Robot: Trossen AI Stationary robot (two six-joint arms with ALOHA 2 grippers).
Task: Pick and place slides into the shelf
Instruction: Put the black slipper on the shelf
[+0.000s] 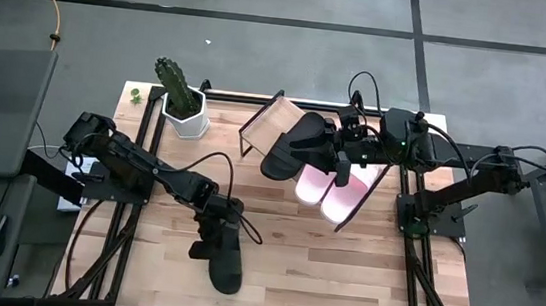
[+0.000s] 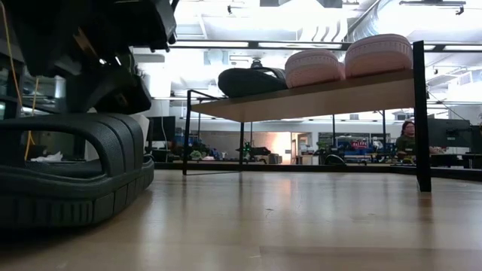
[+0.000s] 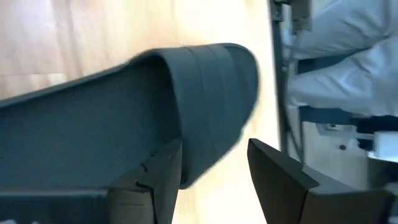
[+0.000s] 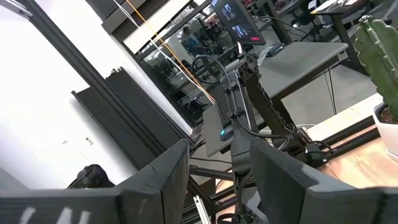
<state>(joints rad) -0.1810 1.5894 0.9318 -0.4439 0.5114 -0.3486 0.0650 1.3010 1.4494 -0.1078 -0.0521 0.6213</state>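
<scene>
A black slide [image 1: 226,265] lies flat on the wooden table near its front edge, seen close up in the low view as black slide [image 2: 68,173]. My left gripper [image 1: 216,230] slants down over its far end, open, with the slide's strap edge [image 3: 208,124] between its fingers. The shelf [image 1: 274,121] stands at the far right and carries another black slide [image 1: 289,147] and two pink slides [image 1: 314,183] [image 1: 345,196]. My right gripper [image 1: 339,159] hovers level above the shelf, open, with nothing between its fingers [image 4: 168,180]. My left gripper stands astride the strap edge [image 3: 205,162] of the black slide on the table, one finger [image 3: 155,183] over the strap and the other [image 3: 280,180] outside it. I cannot tell whether either finger touches it.
A potted cactus [image 1: 180,94] stands at the table's far left corner, beside the shelf. Black frame rails [image 1: 414,257] run along both table sides. Bare tabletop [image 1: 341,280] lies to the near right. A person [image 2: 409,135] sits in the room behind.
</scene>
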